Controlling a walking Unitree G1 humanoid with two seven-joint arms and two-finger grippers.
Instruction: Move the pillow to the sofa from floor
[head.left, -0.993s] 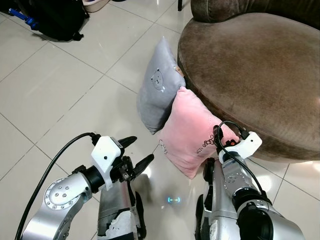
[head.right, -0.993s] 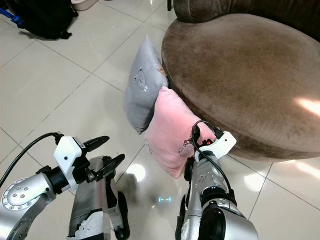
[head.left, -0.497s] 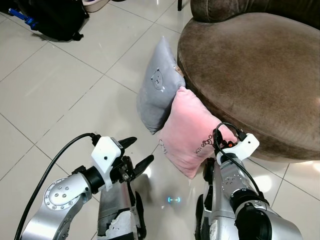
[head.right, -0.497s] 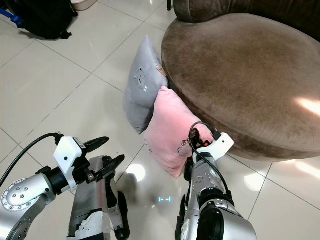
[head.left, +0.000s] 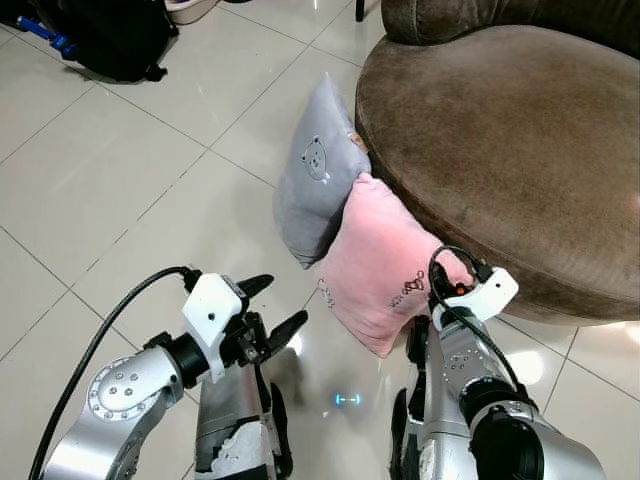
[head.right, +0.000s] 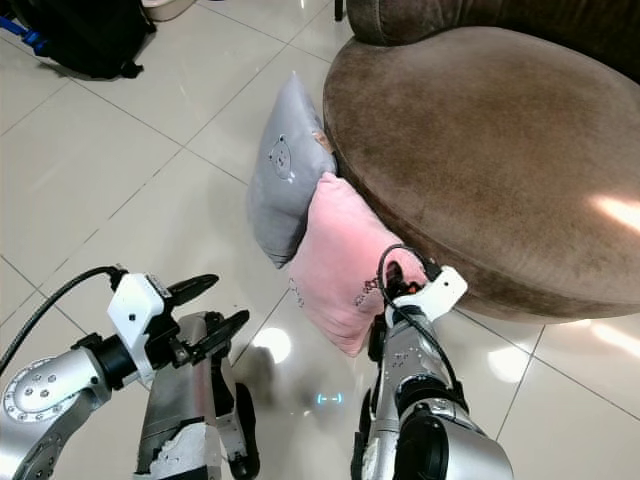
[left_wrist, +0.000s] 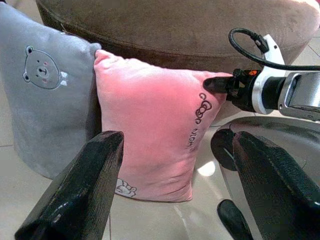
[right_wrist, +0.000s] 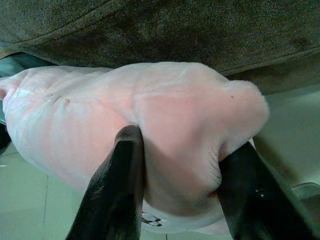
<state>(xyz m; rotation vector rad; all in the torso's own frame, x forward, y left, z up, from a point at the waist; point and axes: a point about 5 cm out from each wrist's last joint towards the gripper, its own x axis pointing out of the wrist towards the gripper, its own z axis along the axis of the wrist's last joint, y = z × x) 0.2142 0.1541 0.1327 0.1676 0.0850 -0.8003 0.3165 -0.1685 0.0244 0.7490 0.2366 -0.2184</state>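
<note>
Slipping is the main risk: the right gripper (right_wrist: 175, 175) pinches only a corner of the pink pillow (head.left: 375, 270), which leans on the floor (head.left: 120, 180) against the sofa (head.left: 510, 140). The left gripper (head.left: 270, 310) hovers released nearby.

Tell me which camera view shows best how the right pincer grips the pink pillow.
The right wrist view: both black fingers press into the pink pillow, pinching a bulge of fabric between them. The left wrist view shows the right pincer side-on at the pillow's upper corner. In the eye views the wrist hides the contact.
</note>
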